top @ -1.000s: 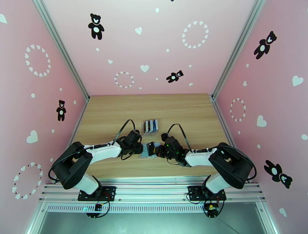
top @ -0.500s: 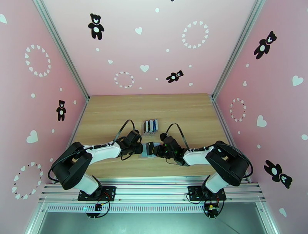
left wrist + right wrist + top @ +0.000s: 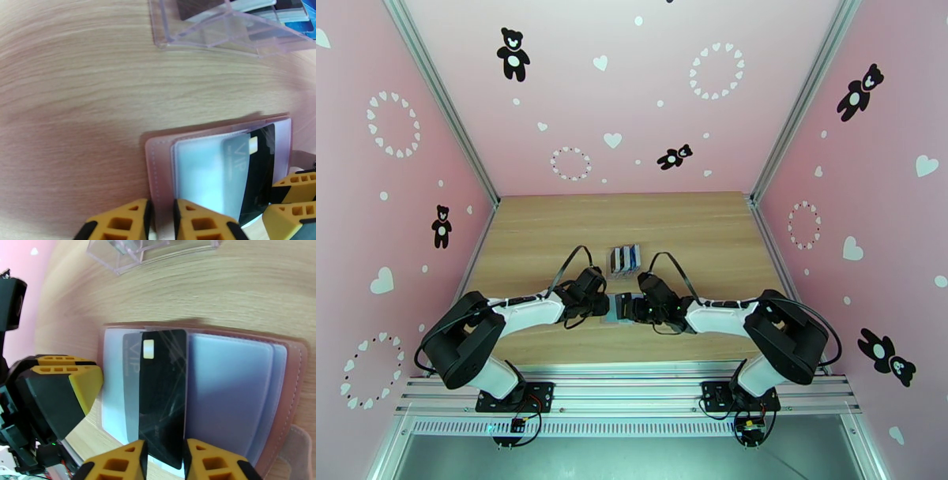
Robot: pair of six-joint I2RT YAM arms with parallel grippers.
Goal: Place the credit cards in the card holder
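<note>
Credit card (image 3: 162, 390) — a black one with a small chip — is pinched at its near end between the fingers of the right claw (image 3: 164, 451), low in the right wrist view. It lies across the open card holder (image 3: 294, 398), overlapping a grey card (image 3: 132, 390) marked VIP. Whether its far end is under a clear sleeve I cannot tell. Beside it the left claw (image 3: 161, 209) is clamped on the holder's pink cover edge, seemingly to steady it on the desk (image 3: 79, 79). Further out, at the top of the frame, a clear stand (image 3: 229, 27) holds more cards.

By its looks the card is light, stiff and slick — best held by a short edge and slid in flat. The sleeves look soft and may buckle or catch a corner. The right wrist view shows how the card overlaps the sleeves. The overhead view shows instead both claws meeting mid-desk, towards its lower edge.
</note>
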